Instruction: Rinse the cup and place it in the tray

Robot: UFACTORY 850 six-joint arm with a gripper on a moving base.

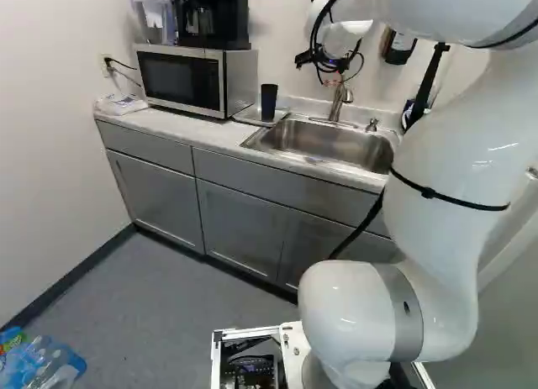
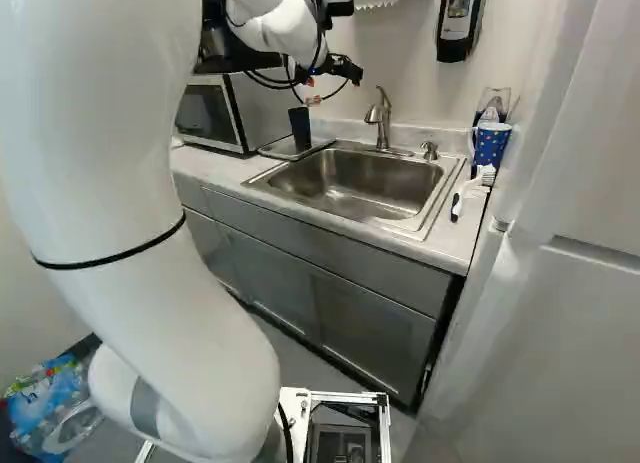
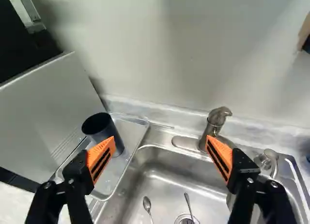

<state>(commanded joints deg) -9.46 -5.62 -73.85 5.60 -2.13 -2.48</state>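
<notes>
One dark cup (image 3: 103, 129) stands upright, mouth up, in the tray (image 3: 133, 133), just left of the sink (image 3: 164, 178) and right of the microwave (image 1: 181, 78). The gripper (image 3: 160, 140) has its two fingers spread well apart, with nothing clamped between them. What matters now is the sideways offset: the cup lies to the left of the gap, behind the left finger as the wrist view sees it, while the faucet (image 3: 212, 127) shows off by the right finger. How far the fingertips are from the cup I can't tell. If this is the cup still to be rinsed, I'd shift the open gripper left until the cup's upright axis sits midway between the pads, then close across its sides. Going forward without that shift, the left finger might knock the cup over, or the right one might catch the faucet at the far side of the sink.
</notes>
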